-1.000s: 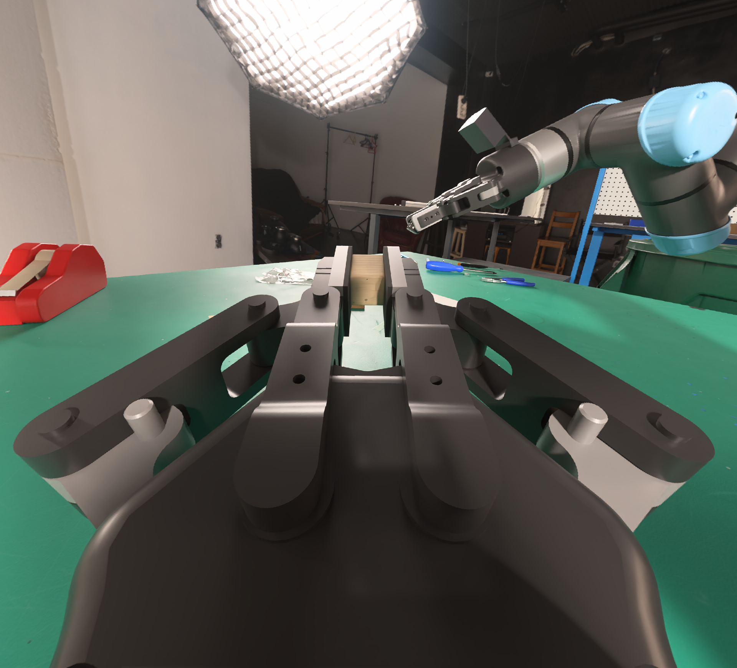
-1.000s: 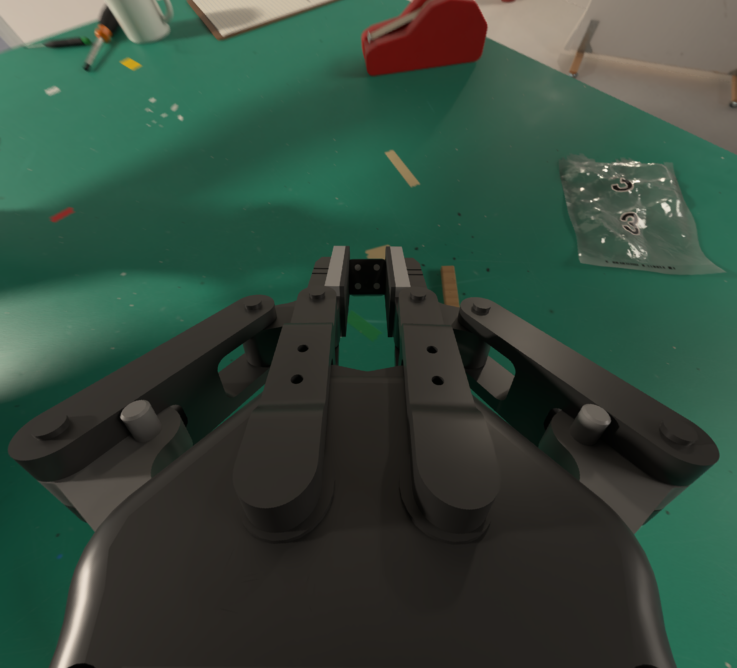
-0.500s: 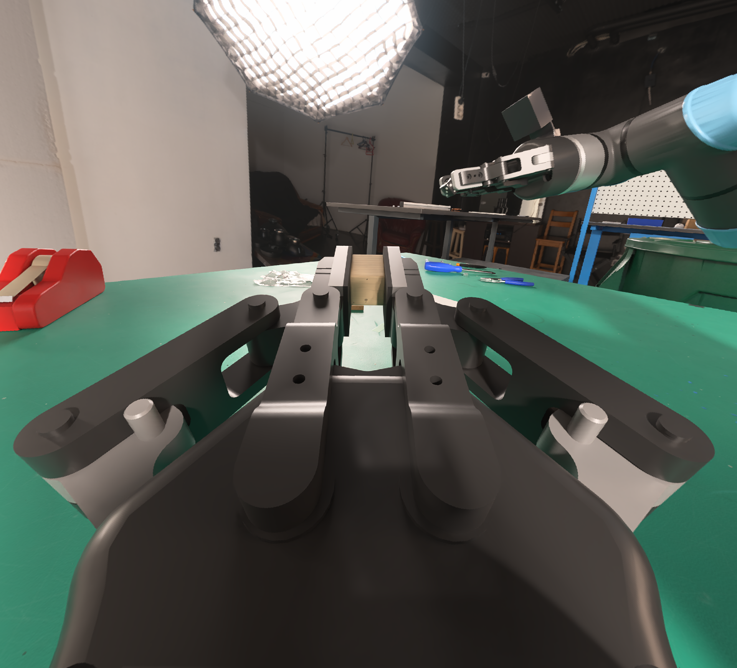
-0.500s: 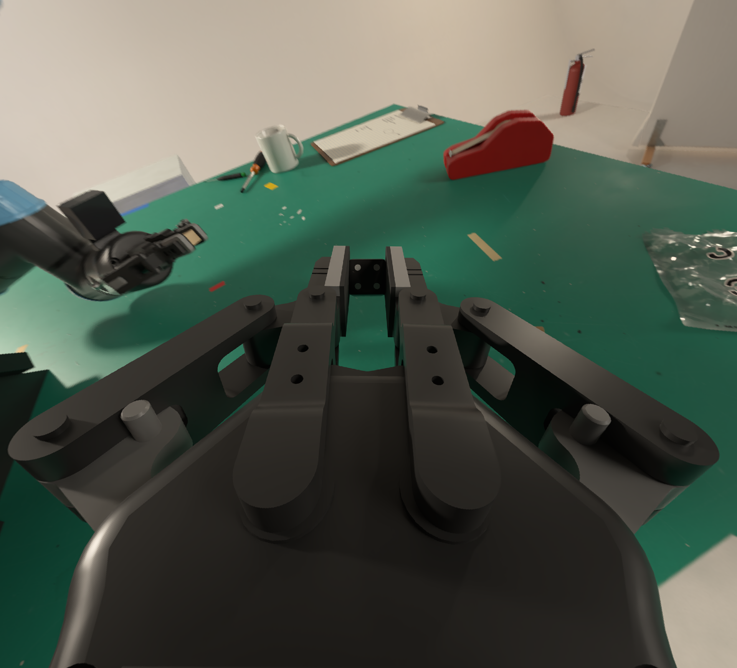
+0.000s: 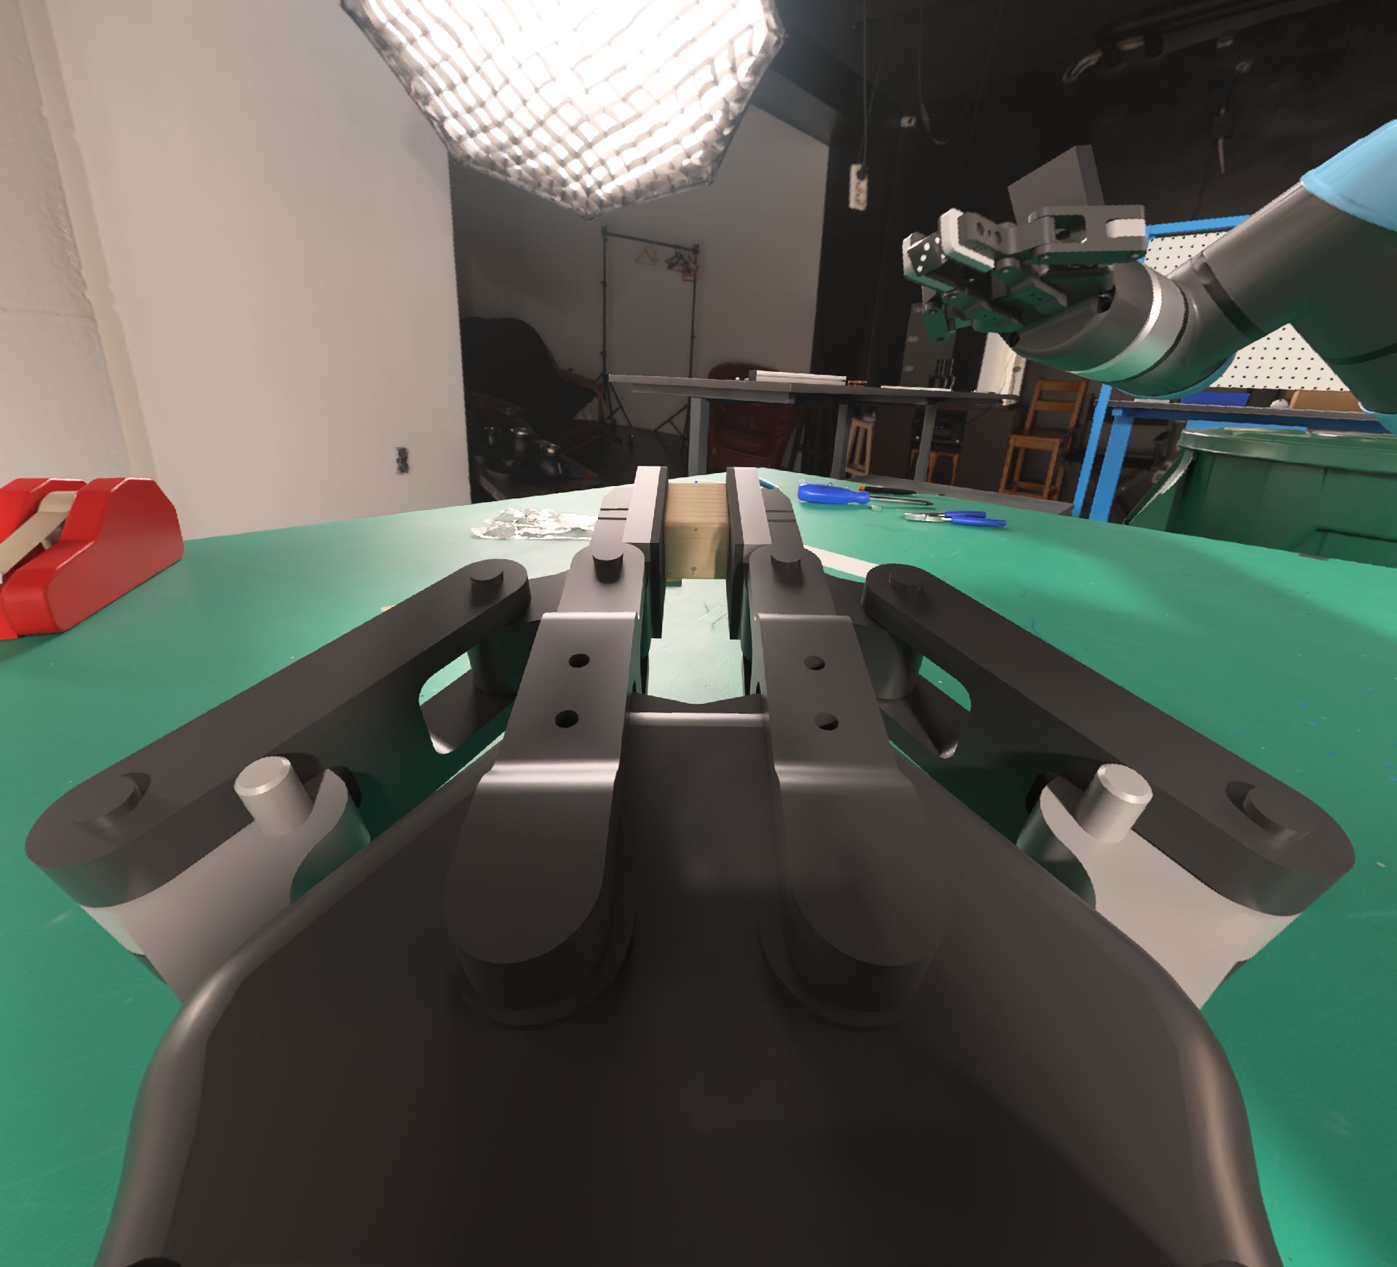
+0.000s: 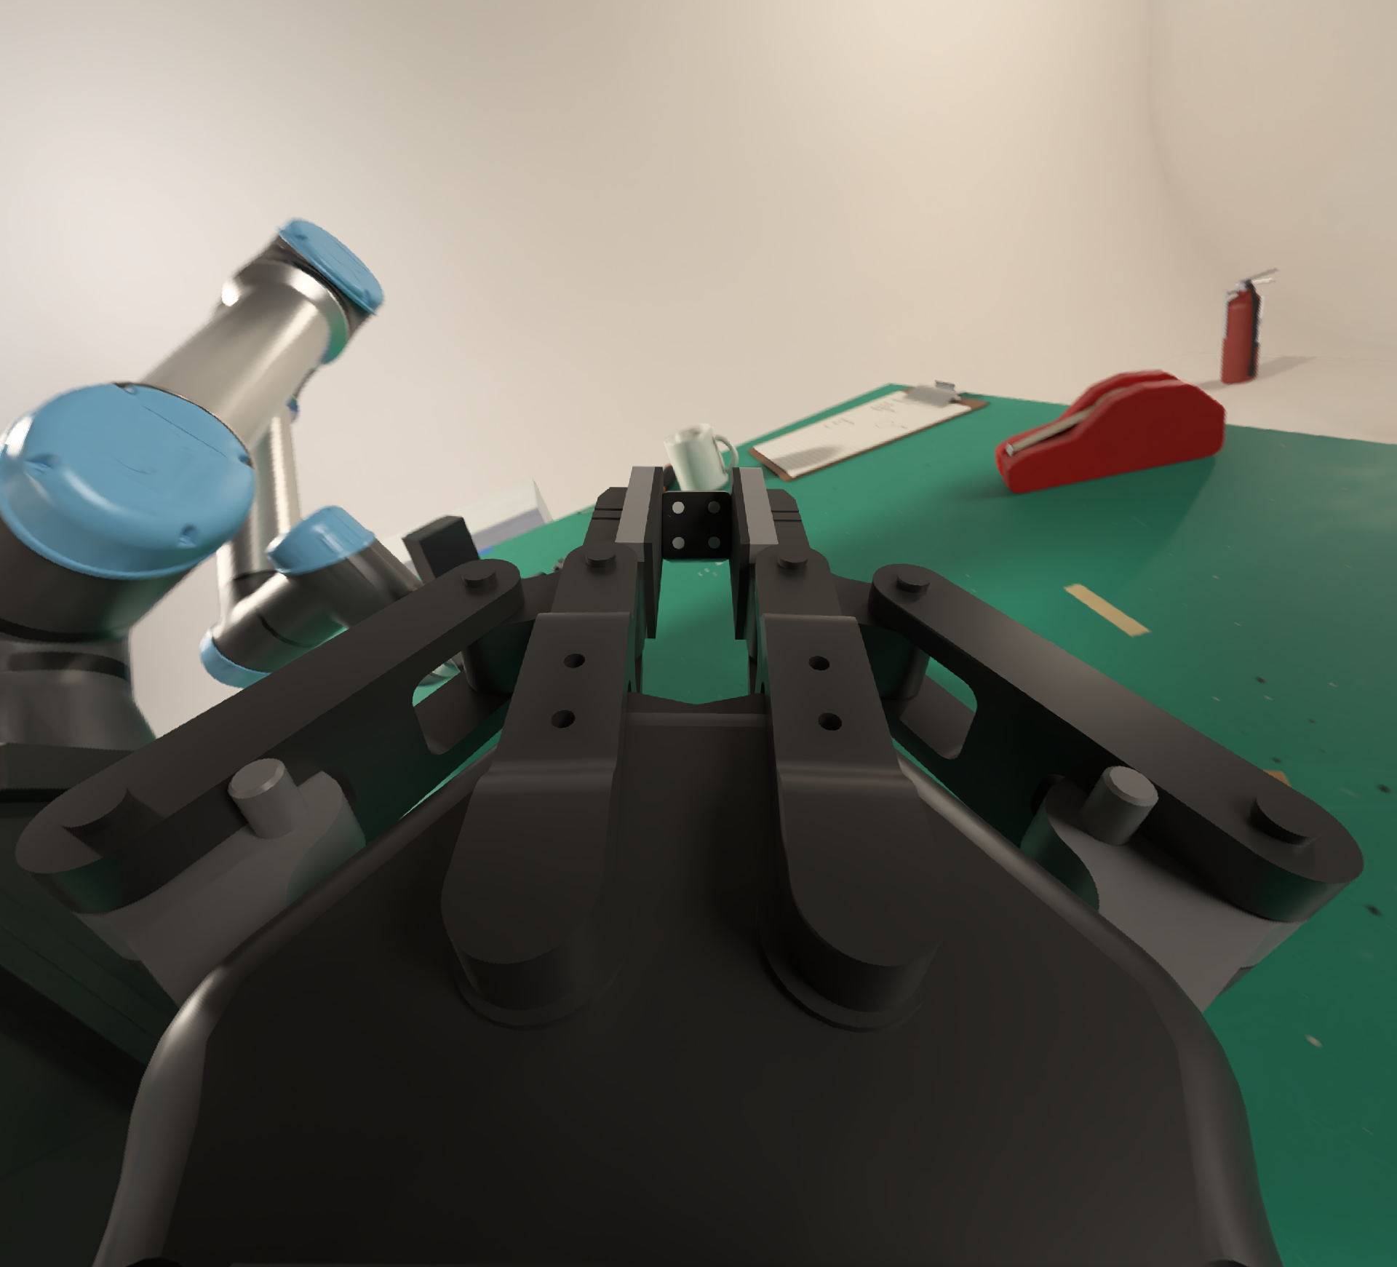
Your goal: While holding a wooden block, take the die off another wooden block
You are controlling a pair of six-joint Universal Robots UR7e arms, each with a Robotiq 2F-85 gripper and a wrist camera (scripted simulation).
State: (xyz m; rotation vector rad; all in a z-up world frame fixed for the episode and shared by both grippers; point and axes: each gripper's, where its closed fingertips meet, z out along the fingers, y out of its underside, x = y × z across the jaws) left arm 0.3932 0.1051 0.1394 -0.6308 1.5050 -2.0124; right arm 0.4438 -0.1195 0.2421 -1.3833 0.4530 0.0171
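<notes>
- Plainly, taking the red tape dispenser [image 5: 83, 550] as the landmark and starting at the far left of the left wrist view: it sits on the green counter [image 5: 264, 626] well to the left of the left claw [image 5: 695, 535]; nothing near it is at risk.
- Right of the dispenser, the left claw is narrowed onto the wooden block [image 5: 695, 539], its pads flat against the block's two sides, held low over the counter; only the near face shows between the pads, so how deep the hold goes cannot be told; a shallow hold could let the block pivot or slide out if that arm jolts.
- Farther right of the dispenser and high above the counter, the right claw [image 5: 933, 267] carries the die [image 5: 921, 257]; a drop from up there would likely send it bouncing off the counter edge.
- From the right wrist view, the die [image 6: 697, 524] is pinched at the very tips of the right claw [image 6: 697, 527], a four-pip face toward the camera; a small, hard cube held so far out could twist or squirt free under a quick swing.
- The other block, the one the die was to come off, appears in neither view; whether it stands undisturbed cannot be told.
- Judged from this, the removal looks done; the remaining hazard is either grip failing.
</notes>
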